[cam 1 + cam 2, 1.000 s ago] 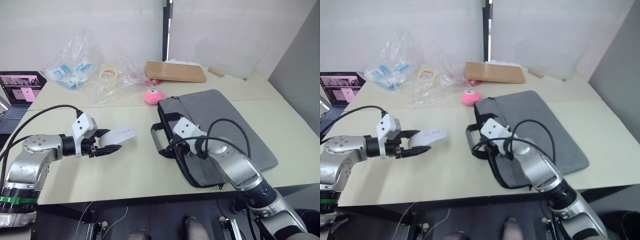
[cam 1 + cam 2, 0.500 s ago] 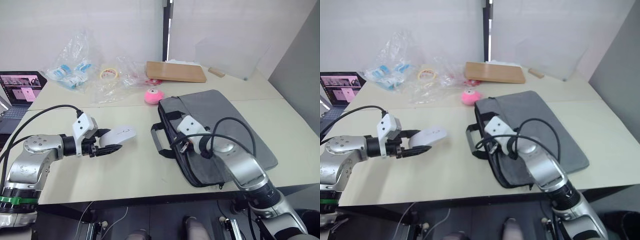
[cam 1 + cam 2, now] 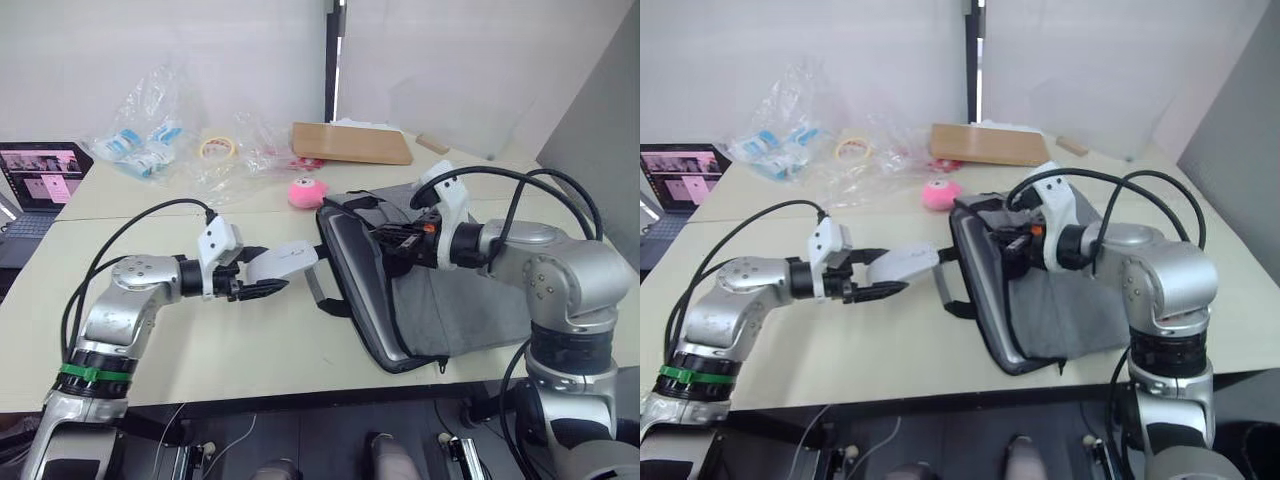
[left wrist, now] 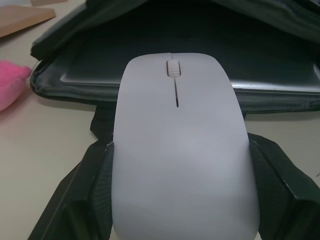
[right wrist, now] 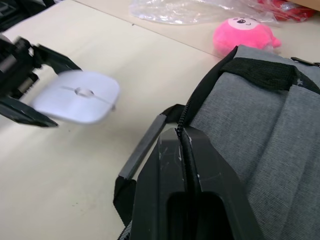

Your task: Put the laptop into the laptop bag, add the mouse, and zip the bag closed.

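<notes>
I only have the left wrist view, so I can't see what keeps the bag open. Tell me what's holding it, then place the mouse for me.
Observer: The right hand is shut on the upper zipper edge of the laptop bag and holds that flap raised off the laptop.
Operator: Now give me the mouse against the opening.
Observer: In the head views the mouse, gripped in the left hand, has its tip at the bag's edge, beside the black handle. It is not yet inside.
</notes>
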Tool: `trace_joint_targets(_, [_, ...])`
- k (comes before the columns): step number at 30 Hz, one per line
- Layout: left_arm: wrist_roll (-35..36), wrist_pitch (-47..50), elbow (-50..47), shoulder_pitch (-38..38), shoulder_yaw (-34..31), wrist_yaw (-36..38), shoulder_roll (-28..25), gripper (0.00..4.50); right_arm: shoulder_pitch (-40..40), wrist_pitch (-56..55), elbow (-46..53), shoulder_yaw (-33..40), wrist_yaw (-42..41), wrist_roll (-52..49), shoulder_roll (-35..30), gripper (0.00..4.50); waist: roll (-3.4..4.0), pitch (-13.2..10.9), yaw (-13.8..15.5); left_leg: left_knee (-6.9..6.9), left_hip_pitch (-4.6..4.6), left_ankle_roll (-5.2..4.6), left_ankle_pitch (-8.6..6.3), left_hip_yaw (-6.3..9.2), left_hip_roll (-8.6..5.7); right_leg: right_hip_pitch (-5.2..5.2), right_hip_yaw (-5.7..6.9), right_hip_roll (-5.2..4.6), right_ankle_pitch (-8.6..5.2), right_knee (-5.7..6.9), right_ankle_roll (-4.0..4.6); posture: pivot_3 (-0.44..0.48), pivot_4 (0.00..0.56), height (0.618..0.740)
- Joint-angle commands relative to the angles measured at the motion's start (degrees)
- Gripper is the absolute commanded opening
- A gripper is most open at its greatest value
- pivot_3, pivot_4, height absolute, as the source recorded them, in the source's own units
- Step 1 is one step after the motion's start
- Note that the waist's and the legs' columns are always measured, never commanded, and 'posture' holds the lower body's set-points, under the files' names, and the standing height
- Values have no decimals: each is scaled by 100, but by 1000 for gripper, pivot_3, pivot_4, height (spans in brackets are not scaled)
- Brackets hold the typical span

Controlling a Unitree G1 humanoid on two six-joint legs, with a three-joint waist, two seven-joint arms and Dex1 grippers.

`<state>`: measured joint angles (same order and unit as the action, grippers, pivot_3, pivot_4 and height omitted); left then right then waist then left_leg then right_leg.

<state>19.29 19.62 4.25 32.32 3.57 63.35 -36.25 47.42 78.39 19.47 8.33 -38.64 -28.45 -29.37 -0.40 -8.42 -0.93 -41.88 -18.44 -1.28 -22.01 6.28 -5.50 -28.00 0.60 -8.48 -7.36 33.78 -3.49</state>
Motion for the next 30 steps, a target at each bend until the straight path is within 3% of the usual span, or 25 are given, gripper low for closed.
trace_joint_targets(1, [-339,-413,441,401,313,-128,366,2852,227,104,52,352,-10,-343,-126,23,0,0,24,-2,0,0,0,-1,-2,2,2,0,0,0,0,0,150,740])
trace_joint_targets(13, [-1383,-1976,3042,1663,940,-839,2199,2852,404,496,37,759,410,-950,53,23,-1,0,36,-57,-43,-9,-4,-5,6,-7,1,-9,4,14,-7,0,150,740])
trace_joint_targets(18, [-1561,-2396,4263,2263,796,-1340,2897,2852,524,712,-33,989,534,-1150,130,23,-1,0,25,-96,-72,-17,-9,1,-2,-15,4,-15,11,16,-18,0,150,740])
trace_joint_targets(30, [-1746,-2874,6060,3243,536,-1505,3542,2852,742,1020,-270,1435,628,-1547,126,23,0,0,22,-99,-81,-31,-16,4,-2,-20,-4,-22,17,18,-27,0,150,740])
